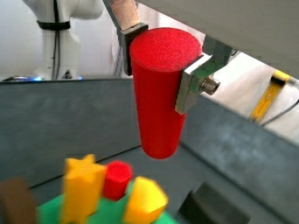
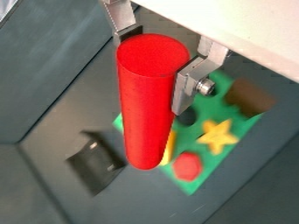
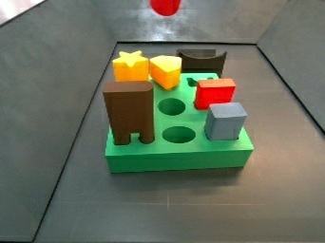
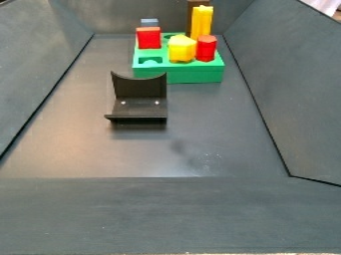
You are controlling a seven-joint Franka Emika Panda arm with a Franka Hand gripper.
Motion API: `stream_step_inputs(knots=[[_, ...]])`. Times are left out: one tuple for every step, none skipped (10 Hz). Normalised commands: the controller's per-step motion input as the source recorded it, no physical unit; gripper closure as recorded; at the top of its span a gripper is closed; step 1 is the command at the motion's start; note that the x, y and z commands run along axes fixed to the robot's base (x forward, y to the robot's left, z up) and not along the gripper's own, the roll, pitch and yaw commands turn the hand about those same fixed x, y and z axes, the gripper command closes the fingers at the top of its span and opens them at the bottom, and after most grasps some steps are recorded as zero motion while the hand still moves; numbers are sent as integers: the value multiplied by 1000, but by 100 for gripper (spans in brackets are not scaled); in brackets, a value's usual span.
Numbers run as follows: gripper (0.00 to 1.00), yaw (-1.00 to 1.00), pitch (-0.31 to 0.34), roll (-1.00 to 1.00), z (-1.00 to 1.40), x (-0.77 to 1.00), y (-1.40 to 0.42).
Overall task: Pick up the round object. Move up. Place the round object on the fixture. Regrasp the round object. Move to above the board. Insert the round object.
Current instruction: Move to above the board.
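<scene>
My gripper [image 1: 163,63] is shut on the round object [image 1: 158,114], a red cylinder peg, near its upper end; the peg hangs upright, high above the floor. Both wrist views show this grip [image 2: 152,66] and the peg [image 2: 142,122]. In a side view only the peg's lower end [image 3: 165,7] shows at the upper edge, beyond the board. The green board [image 3: 178,152] lies below with open round holes. The dark fixture [image 4: 138,97] stands on the floor beside the board and also shows in a wrist view [image 2: 93,160]. The gripper does not show in the side view that frames the fixture.
On the board stand a brown two-legged block [image 3: 128,112], a yellow star [image 3: 129,65], a yellow piece [image 3: 165,69], a red cube [image 3: 215,92] and a grey cube [image 3: 226,121]. Sloping dark grey walls [image 4: 40,90] enclose the floor.
</scene>
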Motion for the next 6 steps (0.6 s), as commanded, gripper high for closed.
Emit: stream_step_inputs(knots=[[100,-119,-188,-1000,131,-267,-159],[100,-125,-192,-1000,68,-179,-61],[100,-129,-202,-1000,37,-132,-5],[100,-130,-211,-1000,20,-115,27],[100,-130,-223,-1000,16,-109,39],[100,-87,-190,-740,8,-103,42]])
